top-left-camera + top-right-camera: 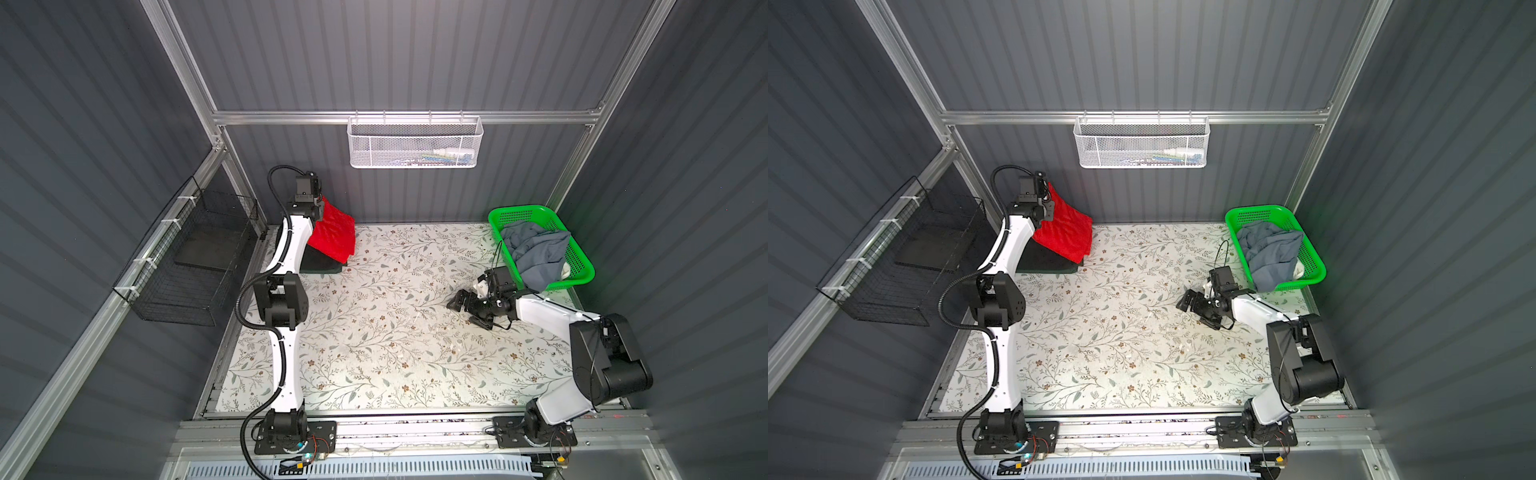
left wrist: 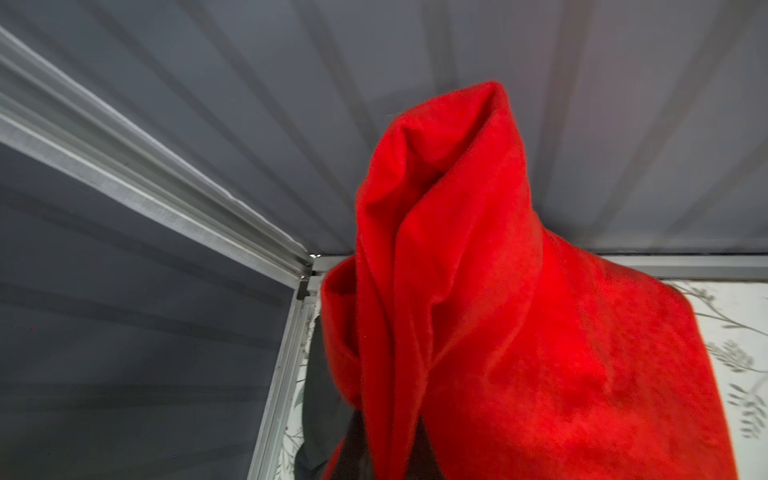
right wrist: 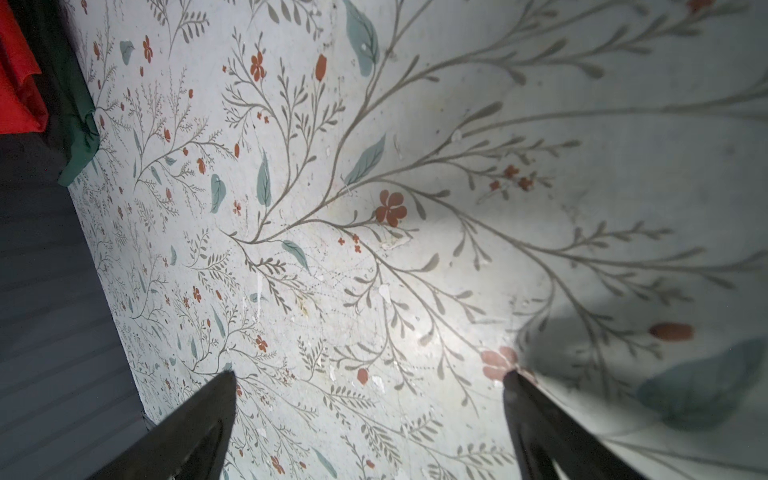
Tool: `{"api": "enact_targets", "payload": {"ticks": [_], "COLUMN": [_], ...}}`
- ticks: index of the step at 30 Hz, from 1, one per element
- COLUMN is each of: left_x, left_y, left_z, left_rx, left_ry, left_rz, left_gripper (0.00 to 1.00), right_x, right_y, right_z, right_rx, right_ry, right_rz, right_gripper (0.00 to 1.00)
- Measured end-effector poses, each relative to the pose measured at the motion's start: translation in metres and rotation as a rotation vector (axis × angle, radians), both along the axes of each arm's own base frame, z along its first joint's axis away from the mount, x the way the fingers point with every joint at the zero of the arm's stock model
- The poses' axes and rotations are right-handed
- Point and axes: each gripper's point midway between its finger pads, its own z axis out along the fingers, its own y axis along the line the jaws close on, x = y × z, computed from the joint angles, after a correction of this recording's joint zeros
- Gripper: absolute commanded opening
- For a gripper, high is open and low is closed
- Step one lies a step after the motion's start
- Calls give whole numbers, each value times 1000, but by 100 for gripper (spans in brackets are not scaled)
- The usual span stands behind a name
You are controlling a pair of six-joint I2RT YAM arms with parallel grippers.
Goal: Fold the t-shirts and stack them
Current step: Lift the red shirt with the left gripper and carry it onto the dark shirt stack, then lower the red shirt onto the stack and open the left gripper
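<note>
Now | left gripper [image 1: 321, 206], ten o'clock, is pinching the red shirt [image 1: 334, 235] over dark folded shirts [image 1: 324, 266] | right gripper [image 3: 365, 376], three o'clock, is hovering, jaws spread.

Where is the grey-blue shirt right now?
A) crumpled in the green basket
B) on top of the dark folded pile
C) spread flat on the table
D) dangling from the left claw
A: in both top views the grey-blue shirt lies bunched up inside the green basket.
</note>
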Motion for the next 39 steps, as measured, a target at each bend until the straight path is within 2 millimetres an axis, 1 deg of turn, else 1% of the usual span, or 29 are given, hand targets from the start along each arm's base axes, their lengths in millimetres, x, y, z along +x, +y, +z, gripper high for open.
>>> {"api": "enact_targets", "payload": {"ticks": [9,11,13,17,18,19,20,21,22,24,27,29,31,33,35,37,39], "left_x": [0,1,1,-1,-2,-2,-3,-4,-3,-2,-3,-8,-17,-29,-42,-55,-70], "left_y": [20,26,34,56,62,67,73,78,82,89,91,92,88,81,69,53,30], "left_z": [0,-3,-8,-16,-18,-19,-22,-24,-25,-28,-36,-44,-54,-63,-67,-64,-55], "left_rx": [37,41,44,68,76,83,92,103,113,128,135,136,132,120,105,94,91], "left_ry": [-5,-3,5,19,24,25,28,32,29,29,35,43,62,79,81,60,23], "left_rz": [64,78,97,155,173,187,205,223,240,265,285,294,297,295,289,273,244], "left_gripper": [0,0,0,0,3,12,32,74,99,100,100,100,100,100,100,100,100], "right_x": [0,0,0,-3,-4,-4,-4,-4,-5,-6,-9,-10,-8,-7,-7,-6,-4], "right_y": [2,2,2,2,2,2,2,2,2,2,1,0,-1,-3,-4,-8,-15], "right_z": [0,0,0,-3,-3,-3,-3,-3,-3,-2,1,5,11,18,26,35,43], "right_rx": [9,12,14,14,15,16,17,17,17,18,16,12,8,2,-3,-21,-59], "right_ry": [-2,-2,-3,6,8,9,9,9,8,5,-8,-22,-41,-66,-91,-123,-159], "right_rz": [5,6,7,8,9,9,10,10,11,14,17,16,14,12,8,-1,-18], "right_gripper": [99,99,99,99,99,99,99,99,99,99,99,99,99,99,99,99,99]}}
